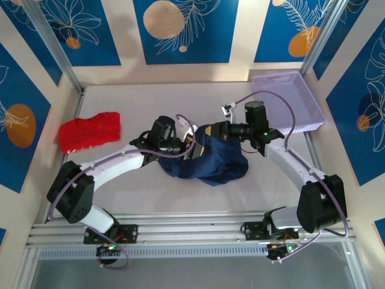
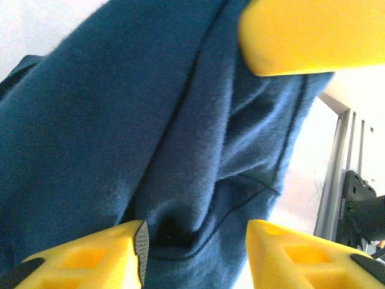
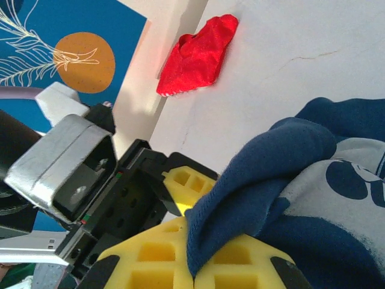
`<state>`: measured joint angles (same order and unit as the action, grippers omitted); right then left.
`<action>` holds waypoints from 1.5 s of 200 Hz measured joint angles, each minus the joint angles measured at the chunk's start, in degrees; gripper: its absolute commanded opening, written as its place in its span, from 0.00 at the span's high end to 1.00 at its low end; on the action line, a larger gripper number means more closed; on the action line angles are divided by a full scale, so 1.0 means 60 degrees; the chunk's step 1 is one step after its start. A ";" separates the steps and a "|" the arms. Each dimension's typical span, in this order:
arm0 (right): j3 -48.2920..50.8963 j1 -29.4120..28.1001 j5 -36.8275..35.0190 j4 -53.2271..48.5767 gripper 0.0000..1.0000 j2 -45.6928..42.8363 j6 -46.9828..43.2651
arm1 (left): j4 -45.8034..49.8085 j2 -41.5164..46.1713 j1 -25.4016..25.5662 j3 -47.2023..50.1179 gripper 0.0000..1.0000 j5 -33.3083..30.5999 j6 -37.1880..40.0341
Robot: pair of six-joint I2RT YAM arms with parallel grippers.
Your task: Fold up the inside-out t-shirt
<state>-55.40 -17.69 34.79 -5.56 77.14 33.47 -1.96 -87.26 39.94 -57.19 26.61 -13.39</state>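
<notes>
Blue-patterned walls [image 1: 186, 30] are closing in the pale table [image 1: 180, 102] on three sides, and we are seeing the shirt [image 1: 210, 164] bunched at its middle. Our right gripper [image 3: 194, 253] is clenching a shirt edge; our left gripper [image 2: 195, 241] is closing its jaws around a fold. A red garment [image 1: 90, 132] is lying at nine o'clock and a basket [image 1: 289, 99] at two, both well apart from the shirt, with bare tabletop toward twelve and six.
</notes>
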 measured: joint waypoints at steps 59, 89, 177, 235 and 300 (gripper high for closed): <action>0.0004 0.0029 0.0033 0.0011 1.00 0.0000 0.0011 | -0.0412 -0.0426 0.0000 -0.0299 0.88 0.0066 -0.0138; 0.0004 0.0113 0.0029 0.0007 1.00 0.0000 0.0029 | -0.0532 -0.0426 0.0000 -0.0321 1.00 0.0062 -0.0193; -0.0484 0.0204 -0.0193 -0.0736 0.97 -0.0007 -0.0390 | -0.0350 0.1909 -0.0004 -0.0408 1.00 -0.0127 -0.0499; -0.2543 -0.0095 -0.1330 -0.2142 0.82 0.0364 -0.1239 | 0.0036 0.2350 -0.0004 -0.0903 1.00 -0.1104 -0.1443; -0.2404 -0.0317 -0.3945 -0.3595 0.58 -0.0459 -0.2350 | 0.0834 0.2838 -0.0004 -0.1049 1.00 -0.2248 -0.2295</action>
<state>-69.82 -19.59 11.11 -27.14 74.39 19.38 3.05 -70.24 39.92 -63.48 13.13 -27.16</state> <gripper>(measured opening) 0.407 0.040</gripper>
